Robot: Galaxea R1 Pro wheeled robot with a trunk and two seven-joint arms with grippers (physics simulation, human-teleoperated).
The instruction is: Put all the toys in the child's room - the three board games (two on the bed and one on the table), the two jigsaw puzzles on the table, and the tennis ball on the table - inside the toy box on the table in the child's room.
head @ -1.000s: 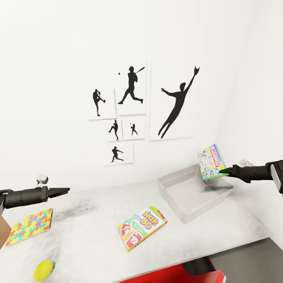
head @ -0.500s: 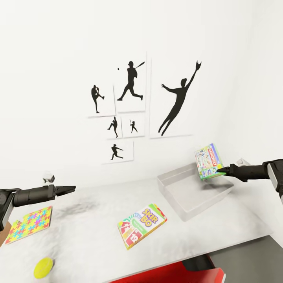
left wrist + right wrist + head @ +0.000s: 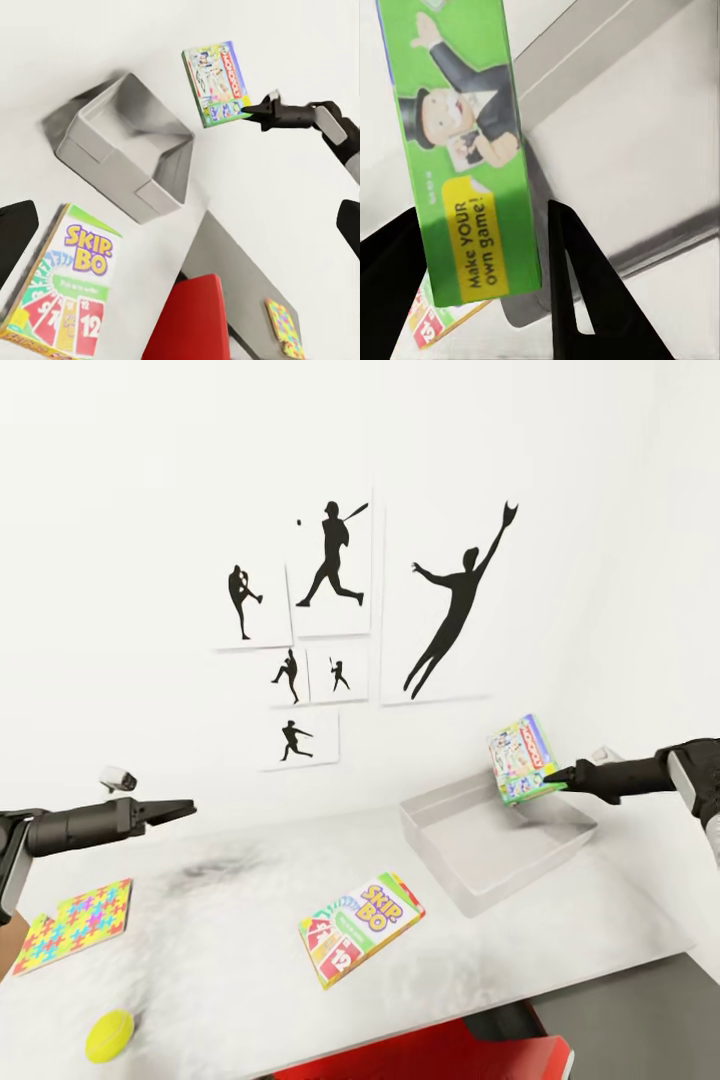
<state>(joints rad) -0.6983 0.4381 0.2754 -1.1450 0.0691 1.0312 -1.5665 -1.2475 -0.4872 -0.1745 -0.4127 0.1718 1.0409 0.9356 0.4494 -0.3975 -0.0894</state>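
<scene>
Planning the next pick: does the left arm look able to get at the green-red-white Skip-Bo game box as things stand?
Probably yes. The left gripper hovers with nothing in it above the pale mottled table, and the green-red-white Skip-Bo game box lies flat in the open with nothing on it or between them.

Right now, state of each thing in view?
Monopoly box: held upright above the toy box by right pincer.
Toy box: nothing in it.
Skip-Bo box: flat on table.
Multicoloured puzzle: flat on table.
Tennis ball: on table.
Left pincer: holds nothing.
</scene>
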